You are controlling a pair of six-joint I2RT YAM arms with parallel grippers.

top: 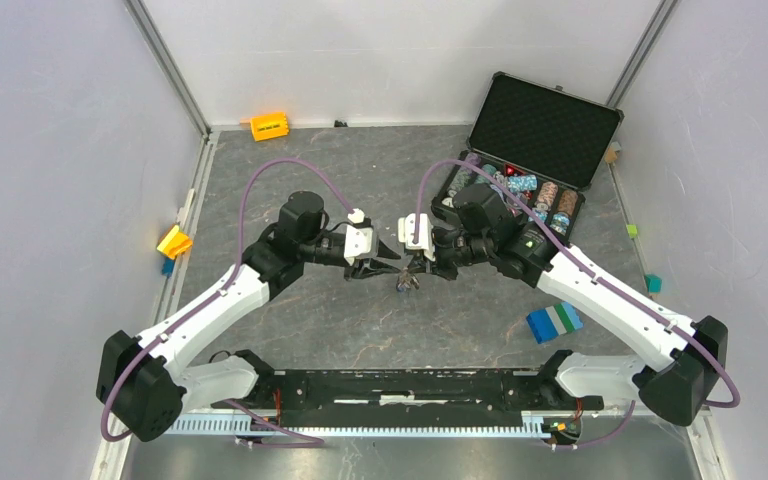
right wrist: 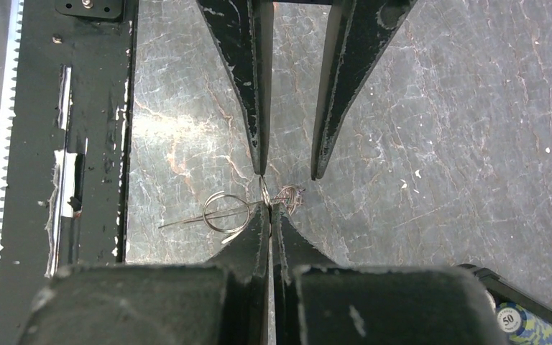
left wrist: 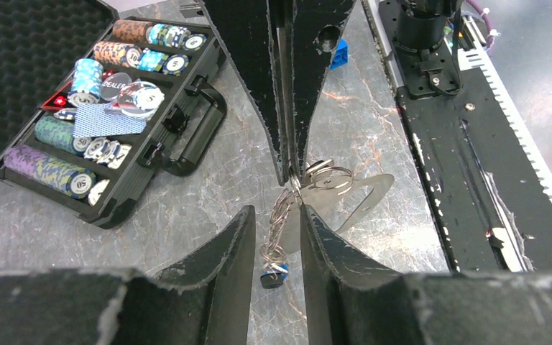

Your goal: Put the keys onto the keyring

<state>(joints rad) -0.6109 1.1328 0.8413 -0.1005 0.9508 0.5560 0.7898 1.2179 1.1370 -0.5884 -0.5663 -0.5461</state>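
Near the chip case (top: 545, 130), above the counter (top: 310, 320), my right pincer (right wrist: 269, 207) clamps the keyring (right wrist: 223, 213) steady; my left pincer (left wrist: 277, 210) stands part-open beside it, apparently for threading.

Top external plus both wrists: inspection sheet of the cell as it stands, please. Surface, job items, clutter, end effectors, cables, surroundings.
Surface: grey marbled tabletop, scuffed.
Job's things: keyring, a wire split ring, mid-cell; a chain of small rings runs from the grip to a blue-tipped key.
Clutter: open poker chip case far right; orange block at far edge; yellow block at left edge; blue-green-white block beside right arm.
End effectors: right end effector shut on keyring; left end effector open, fingers empty, short of the chain.
Cables: purple cable arches over left arm, another over right; no snag seen.
Surroundings: white walls; black base rail at near edge.
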